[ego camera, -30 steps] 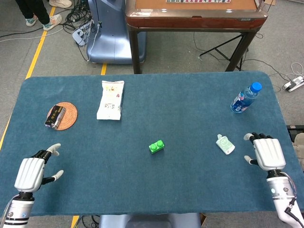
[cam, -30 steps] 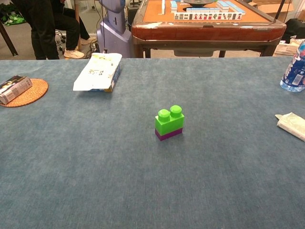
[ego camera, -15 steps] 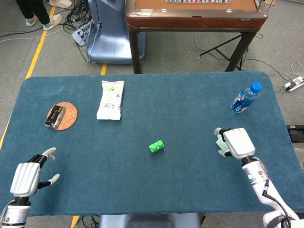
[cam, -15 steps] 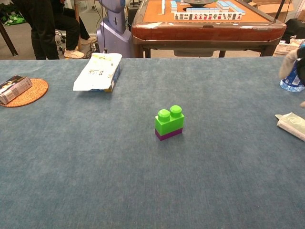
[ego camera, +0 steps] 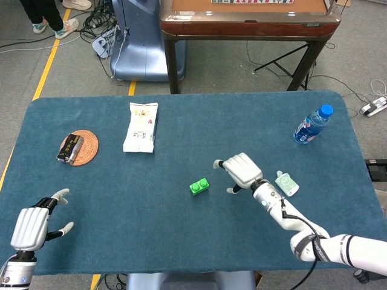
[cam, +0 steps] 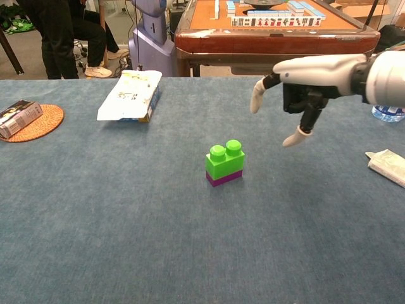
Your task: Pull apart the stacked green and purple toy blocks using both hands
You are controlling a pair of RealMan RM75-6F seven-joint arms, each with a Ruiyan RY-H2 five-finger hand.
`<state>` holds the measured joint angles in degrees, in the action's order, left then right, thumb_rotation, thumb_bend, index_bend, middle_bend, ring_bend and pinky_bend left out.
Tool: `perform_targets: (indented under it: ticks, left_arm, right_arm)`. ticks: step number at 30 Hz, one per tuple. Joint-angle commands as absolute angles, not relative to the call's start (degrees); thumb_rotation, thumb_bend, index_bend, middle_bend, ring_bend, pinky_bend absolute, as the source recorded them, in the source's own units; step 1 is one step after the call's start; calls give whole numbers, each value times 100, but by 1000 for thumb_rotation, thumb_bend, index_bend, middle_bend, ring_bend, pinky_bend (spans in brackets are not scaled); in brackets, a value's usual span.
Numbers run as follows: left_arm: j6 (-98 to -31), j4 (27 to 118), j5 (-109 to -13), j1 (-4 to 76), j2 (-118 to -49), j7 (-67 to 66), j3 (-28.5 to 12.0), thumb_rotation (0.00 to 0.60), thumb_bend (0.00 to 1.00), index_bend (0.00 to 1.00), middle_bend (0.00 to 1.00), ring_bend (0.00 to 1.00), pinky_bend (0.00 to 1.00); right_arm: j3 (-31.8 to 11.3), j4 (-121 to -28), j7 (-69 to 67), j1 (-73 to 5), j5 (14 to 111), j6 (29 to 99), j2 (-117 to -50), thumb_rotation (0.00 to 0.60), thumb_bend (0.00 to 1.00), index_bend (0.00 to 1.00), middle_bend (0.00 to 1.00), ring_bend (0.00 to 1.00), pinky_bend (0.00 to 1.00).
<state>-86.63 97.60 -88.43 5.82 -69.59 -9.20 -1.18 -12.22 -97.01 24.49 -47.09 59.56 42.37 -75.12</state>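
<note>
The green block (ego camera: 199, 186) (cam: 224, 161) stands stacked on the purple block (cam: 225, 177) near the middle of the blue table; in the head view the purple one is hidden beneath it. My right hand (ego camera: 240, 171) (cam: 302, 85) hovers open just to the right of the stack, palm down, fingers apart, holding nothing and apart from the blocks. My left hand (ego camera: 31, 226) hangs open at the table's front left corner, far from the stack, and is outside the chest view.
A white snack packet (ego camera: 141, 125) (cam: 130, 94) and a wicker coaster (ego camera: 86, 147) (cam: 42, 123) with a small dark box lie at the back left. A water bottle (ego camera: 312, 125) stands back right. A small green-white pouch (ego camera: 287, 183) (cam: 387, 166) lies right of my right hand.
My right hand has swept leftward from the table's right side, past the pouch, to just beside the block stack. The left hand drew back slightly toward the front edge. The blocks have not moved.
</note>
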Motion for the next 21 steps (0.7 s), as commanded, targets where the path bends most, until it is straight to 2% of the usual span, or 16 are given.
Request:
perform_targets:
  ticks: [1,8,17,21]
  left_arm:
    - [-8656,9737,-8837,572,-6971,-904,-108,600,142,270,391,386,603]
    - [-8677,9648,-8814,533,-7011,-810,-101,600,142,246,391,386,603]
    - [-8659,9586,-8802,510,-7041,-757,-86,600,142,243,391,386,603]
    - [-8635,9546,-8803,503,-7071,-751,-66,600,142,243,391,386,603]
  right_arm:
    - [-1210,-9400,2706,-5078,5561,4000,-7839,600,0,279,1000,1000,1000]
    - [-1101,-8929,2795,-5555,5073,3765,-8271,600,0,271,1000,1000,1000]
    - [-938,-8578,2635,-5841,4956,3667,-8588,600,0,271,1000,1000,1000]
    - [-895,-8430,2526,-5909,4946,3651,-8695,600,0,334,1000,1000,1000]
